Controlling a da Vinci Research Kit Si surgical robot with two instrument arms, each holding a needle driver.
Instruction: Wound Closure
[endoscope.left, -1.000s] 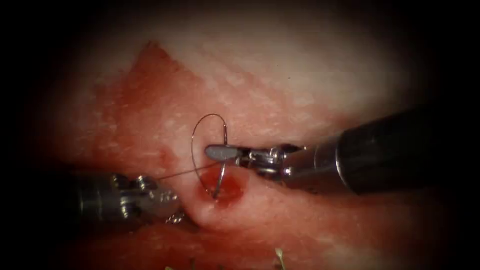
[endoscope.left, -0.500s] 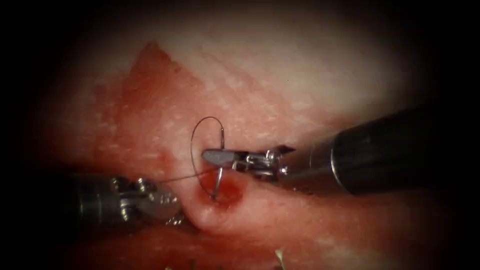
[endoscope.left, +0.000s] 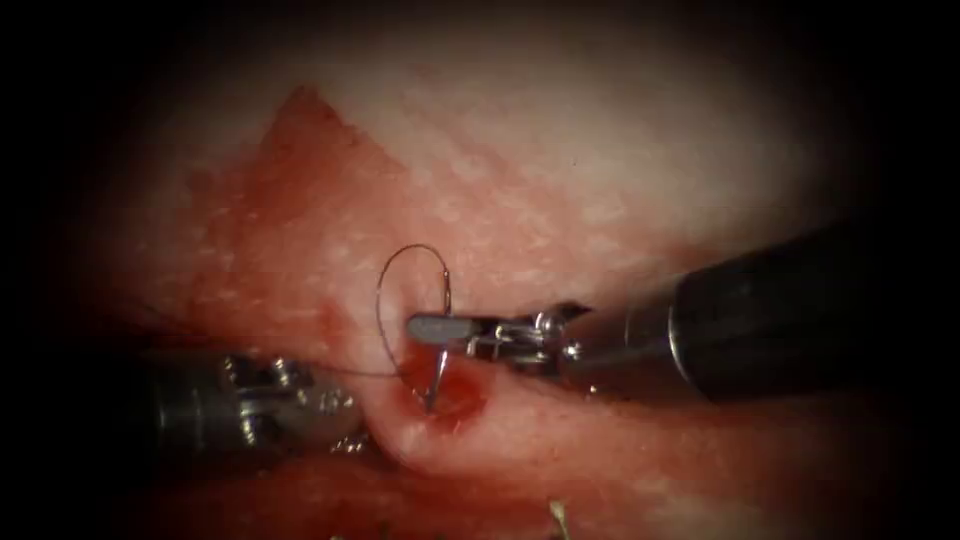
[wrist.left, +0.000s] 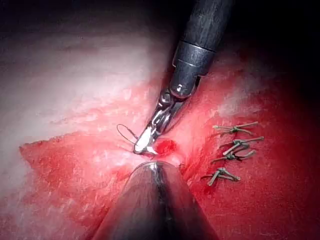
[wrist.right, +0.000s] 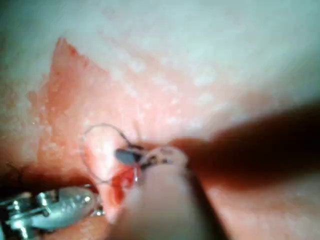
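My right tool (endoscope.left: 428, 327) comes in from the right, jaws shut on the curved needle (endoscope.left: 441, 360) about mid-curve, nearer its tail. The needle stands nearly upright, its tip down in a spot of red fluid (endoscope.left: 448, 398) on a raised lip of the tissue (endoscope.left: 560, 170); the tip seems to touch or just enter it. Thread (endoscope.left: 385, 290) loops up from the needle's tail, then trails left toward my left tool (endoscope.left: 340, 412), which lies low against the tissue fold. The left wrist view shows the right tool (wrist.left: 146, 144) over the red spot (wrist.left: 166, 146).
Several tied stitches with cut thread ends (wrist.left: 232, 150) sit on the red tissue beside the work site. A cut thread end (endoscope.left: 558, 515) pokes up at the near edge. The left tool (wrist.right: 55, 206) lies just below the thread loop (wrist.right: 100, 131).
The right tool has moved down and slightly left with the needle, lowering the tip into the red spot. The thread loop has dropped with it. The left tool has stayed put.
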